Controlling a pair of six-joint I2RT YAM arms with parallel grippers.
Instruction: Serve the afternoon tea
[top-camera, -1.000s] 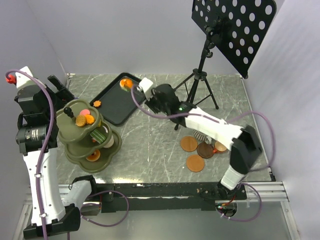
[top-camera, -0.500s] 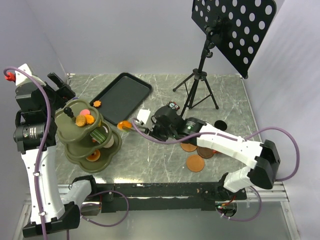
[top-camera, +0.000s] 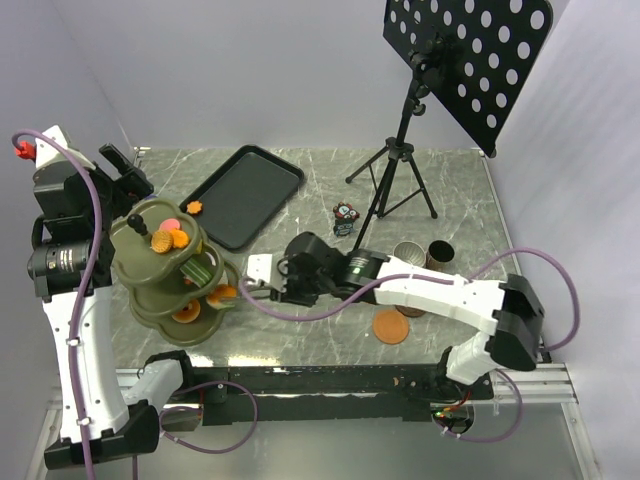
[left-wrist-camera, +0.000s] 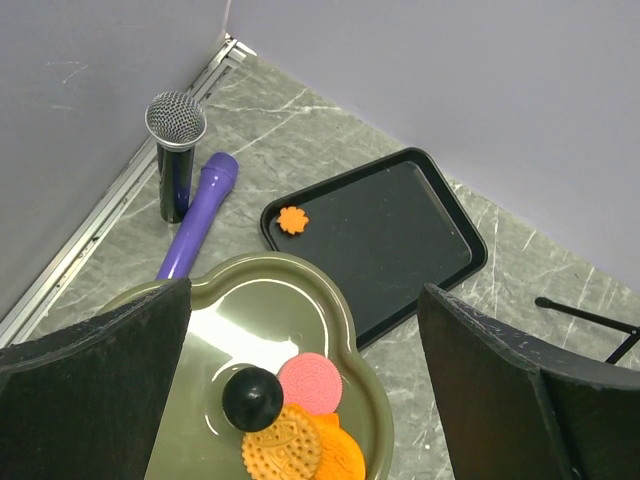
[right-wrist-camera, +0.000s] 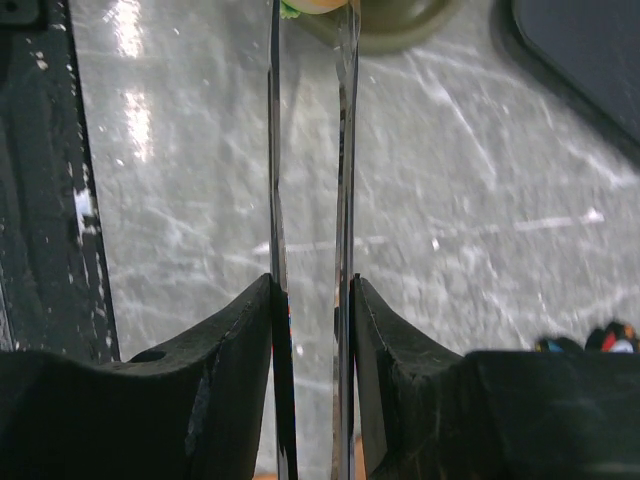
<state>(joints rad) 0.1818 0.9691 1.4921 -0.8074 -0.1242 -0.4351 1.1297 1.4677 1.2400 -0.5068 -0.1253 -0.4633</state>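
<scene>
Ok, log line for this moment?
right gripper: shut on tongs | tongs: pinching orange pastry at stand | left gripper: open above stand | tray: one flower-shaped pastry

Black tray (top-camera: 245, 195); music stand (top-camera: 452, 62); microphone (left-wrist-camera: 174, 160)

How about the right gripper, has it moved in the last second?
Yes. The right gripper, shut on tongs, swung from over the black tray toward the near left, ending beside the green stand.

Overhead and left-wrist views sharing tray (top-camera: 250, 190)
</scene>
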